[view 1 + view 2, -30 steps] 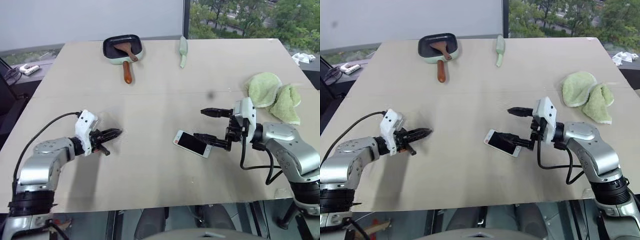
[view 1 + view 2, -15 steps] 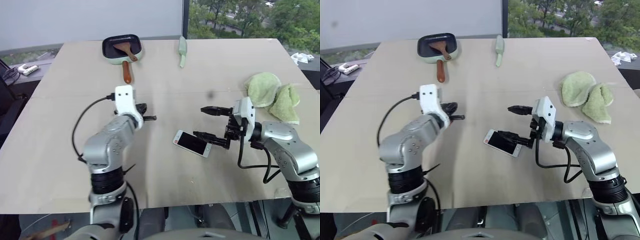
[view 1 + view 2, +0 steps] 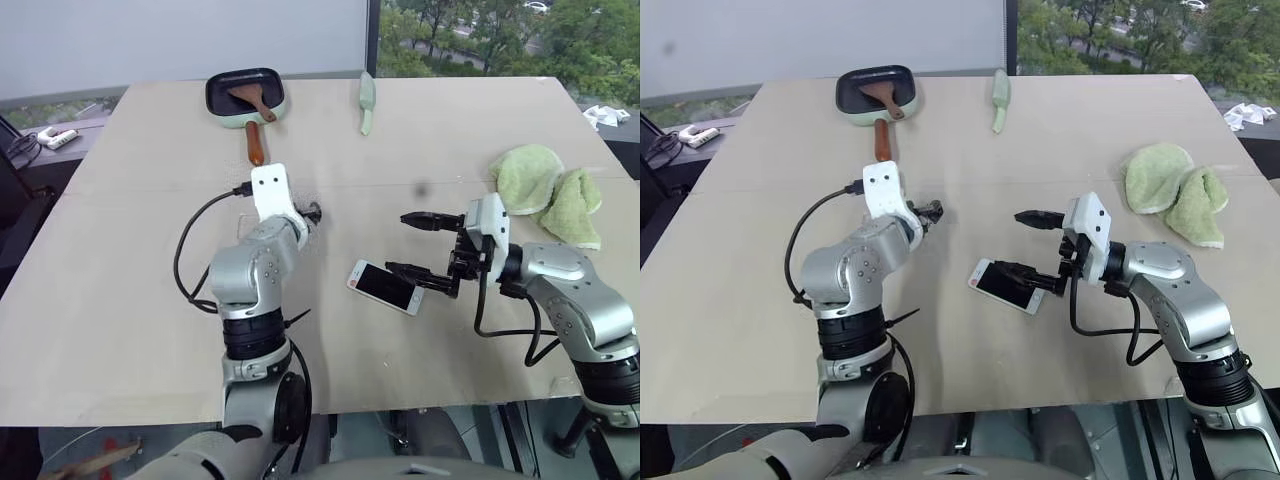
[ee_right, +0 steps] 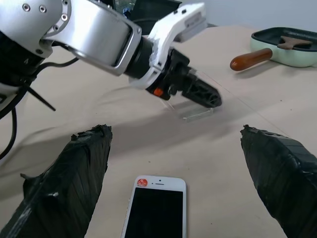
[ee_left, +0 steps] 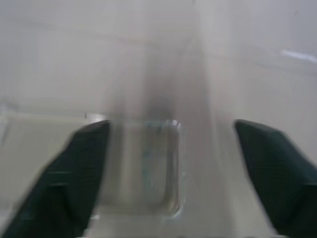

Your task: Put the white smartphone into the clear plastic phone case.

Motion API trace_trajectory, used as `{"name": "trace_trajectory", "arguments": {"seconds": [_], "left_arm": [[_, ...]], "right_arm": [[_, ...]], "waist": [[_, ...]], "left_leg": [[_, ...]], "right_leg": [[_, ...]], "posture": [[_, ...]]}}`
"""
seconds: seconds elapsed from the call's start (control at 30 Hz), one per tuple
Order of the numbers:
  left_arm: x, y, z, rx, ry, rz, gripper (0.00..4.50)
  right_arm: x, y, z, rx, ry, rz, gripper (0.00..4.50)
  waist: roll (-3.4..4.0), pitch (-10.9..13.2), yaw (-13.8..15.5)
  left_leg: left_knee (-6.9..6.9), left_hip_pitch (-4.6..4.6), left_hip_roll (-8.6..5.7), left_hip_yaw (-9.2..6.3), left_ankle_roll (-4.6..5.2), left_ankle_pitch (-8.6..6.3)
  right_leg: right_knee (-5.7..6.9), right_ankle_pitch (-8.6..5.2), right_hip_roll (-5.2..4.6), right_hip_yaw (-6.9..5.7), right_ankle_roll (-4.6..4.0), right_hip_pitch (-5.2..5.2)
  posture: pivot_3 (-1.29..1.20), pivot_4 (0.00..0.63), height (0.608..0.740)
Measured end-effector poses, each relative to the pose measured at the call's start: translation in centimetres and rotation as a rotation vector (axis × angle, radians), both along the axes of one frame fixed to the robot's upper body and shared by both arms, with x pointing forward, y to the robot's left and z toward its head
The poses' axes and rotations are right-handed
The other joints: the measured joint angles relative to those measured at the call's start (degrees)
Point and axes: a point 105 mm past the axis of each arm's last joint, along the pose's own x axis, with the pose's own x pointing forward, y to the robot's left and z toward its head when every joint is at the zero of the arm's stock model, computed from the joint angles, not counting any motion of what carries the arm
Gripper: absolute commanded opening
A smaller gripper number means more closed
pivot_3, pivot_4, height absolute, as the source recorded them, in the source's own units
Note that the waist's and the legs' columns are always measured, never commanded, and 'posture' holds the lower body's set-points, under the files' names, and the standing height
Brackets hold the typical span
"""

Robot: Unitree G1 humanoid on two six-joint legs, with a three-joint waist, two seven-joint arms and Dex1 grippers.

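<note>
White smartphone (image 3: 386, 286) between right claw (image 3: 418, 246) fingers

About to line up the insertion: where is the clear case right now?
The clear plastic phone case sits at the left gripper, near the table's middle, left of the white smartphone and nearer than the pan.

A pan (image 3: 244, 96) with a wooden-handled spatula (image 3: 254, 120), a pale green utensil (image 3: 366, 100), and green cloths (image 3: 548, 192) lie on the table (image 3: 120, 300).
</note>
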Motion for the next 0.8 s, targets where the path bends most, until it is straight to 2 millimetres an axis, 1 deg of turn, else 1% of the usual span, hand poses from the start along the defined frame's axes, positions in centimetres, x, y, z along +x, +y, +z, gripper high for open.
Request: {"name": "trace_trajectory", "arguments": {"seconds": [0.03, 0.1, 0.17, 0.2, 0.23, 0.27, 0.33, 0.37, 0.4, 0.47, 0.5, 0.63, 0.73, 0.8], "left_arm": [[0.1, -0.1, 0.6, 0.001, -0.031, -0.039, 4.42], [0.1, -0.6, 2.5, 0.002, -0.135, -0.173, 4.42], [-0.4, -0.5, 4.6, 0.024, -0.233, -0.325, 4.42], [-0.8, 0.3, 5.3, 0.062, -0.265, -0.400, 4.42], [-1.3, 1.6, 5.6, 0.145, -0.282, -0.473, 4.42], [-1.8, 2.9, 5.3, 0.219, -0.264, -0.533, 4.42], [-2.8, 5.3, 3.7, 0.350, -0.171, -0.658, 4.42], [-3.7, 6.7, 2.1, 0.415, -0.079, -0.764, 4.42], [-4.2, 7.5, 0.8, 0.432, -0.018, -0.833, 4.42], [-4.5, 8.2, -0.4, 0.418, 0.033, -0.943, 4.42], [-4.3, 8.4, -0.5, 0.396, 0.033, -0.953, 4.42], [-3.5, 9.4, -0.6, 0.342, 0.020, -0.992, 4.42], [-3.5, 9.8, -2.0, 0.348, 0.062, -1.036, 4.42], [-3.1, 10.2, -3.1, 0.348, 0.086, -1.032, 4.42]], "right_arm": [[0.0, 0.0, 0.0, 0.000, -0.001, 0.000, 4.50], [0.0, 0.0, 0.0, 0.000, -0.002, -0.003, 4.50], [0.1, 0.0, 0.0, 0.003, -0.003, -0.005, 4.50], [0.1, 0.1, 0.0, 0.003, -0.004, -0.005, 4.50], [0.1, 0.1, 0.0, 0.003, -0.004, -0.004, 4.50], [0.1, 0.0, 0.0, 0.003, -0.005, -0.006, 4.50], [0.2, -0.1, -0.1, 0.001, -0.005, -0.011, 4.50], [0.3, -0.1, -0.1, 0.001, -0.005, -0.012, 4.50], [0.3, -0.2, -0.1, 0.000, -0.005, -0.014, 4.50], [0.3, -0.1, -0.1, 0.003, -0.005, -0.014, 4.50], [0.3, 0.0, -0.1, 0.006, -0.005, -0.014, 4.50], [0.3, 0.1, -0.1, 0.007, -0.004, -0.013, 4.50], [0.1, -0.1, -0.4, -0.002, 0.011, -0.016, 4.50], [0.0, -0.3, -0.7, -0.019, 0.021, -0.021, 4.50]], "waist": [[0.00, 0.00, -0.09], [0.01, 0.00, -0.17], [0.01, 0.00, -0.26], [0.02, 0.01, -0.45], [0.02, 0.01, -0.74], [0.03, 0.01, -1.06], [0.05, 0.03, -1.28], [0.07, 0.04, -1.34], [0.09, 0.05, -1.27], [0.05, 0.08, -0.41], [0.04, 0.08, 0.21], [0.03, 0.08, 0.54], [0.03, 0.08, 0.13], [0.03, 0.09, -0.02]], "left_leg": [[0.00, 0.00, 0.00, 0.00, -0.01, 0.00], [-0.02, 0.01, 0.01, 0.01, -0.09, 0.05], [-0.05, 0.04, 0.02, 0.02, -0.13, 0.07], [-0.08, 0.06, 0.03, 0.03, -0.16, 0.09], [-0.19, 0.15, 0.03, 0.10, -0.18, 0.10], [-0.27, 0.23, 0.02, 0.13, -0.20, 0.11], [-0.31, 0.26, -0.02, 0.14, -0.19, 0.11], [-0.33, 0.26, -0.01, 0.15, -0.18, 0.10], [-0.32, 0.25, 0.02, 0.16, -0.16, 0.10], [-0.21, 0.12, 0.02, 0.08, 0.08, -0.04], [-0.08, 0.00, 0.01, 0.06, 0.12, -0.05], [0.09, -0.18, -0.01, 0.04, 0.13, -0.06], [0.08, -0.21, -0.01, 0.02, 0.13, -0.06], [0.07, -0.25, -0.02, -0.02, 0.14, -0.06]], "right_leg": [[0.01, 0.00, 0.00, 0.01, 0.00, 0.00], [0.02, 0.00, 0.02, 0.01, 0.00, -0.03], [0.01, 0.00, 0.03, 0.03, -0.01, -0.04], [0.01, -0.01, 0.05, 0.04, -0.02, -0.05], [0.02, -0.02, 0.07, 0.11, -0.03, -0.05], [0.01, -0.02, 0.10, 0.14, -0.04, -0.04], [-0.03, -0.04, 0.12, 0.14, -0.06, -0.02], [-0.04, -0.04, 0.11, 0.13, -0.06, -0.01], [-0.07, -0.04, 0.09, 0.13, -0.06, -0.01], [-0.09, -0.04, 0.07, -0.01, -0.05, -0.01], [-0.08, -0.03, 0.05, -0.14, -0.05, 0.00], [-0.07, -0.03, 0.05, -0.34, -0.04, -0.01], [-0.08, -0.03, 0.06, -0.39, -0.04, -0.03], [-0.07, -0.03, 0.07, -0.45, -0.04, -0.05]], "posture": [[0.00, 0.150, 0.740], [0.00, 0.150, 0.740], [0.00, 0.150, 0.740], [0.00, 0.150, 0.740], [0.00, 0.150, 0.740], [0.00, 0.150, 0.740], [0.00, 0.150, 0.740], [0.00, 0.150, 0.740], [0.00, 0.150, 0.740], [0.00, 0.150, 0.740], [0.00, 0.150, 0.740], [0.00, 0.150, 0.740], [0.00, 0.150, 0.740], [0.00, 0.150, 0.740]]}}
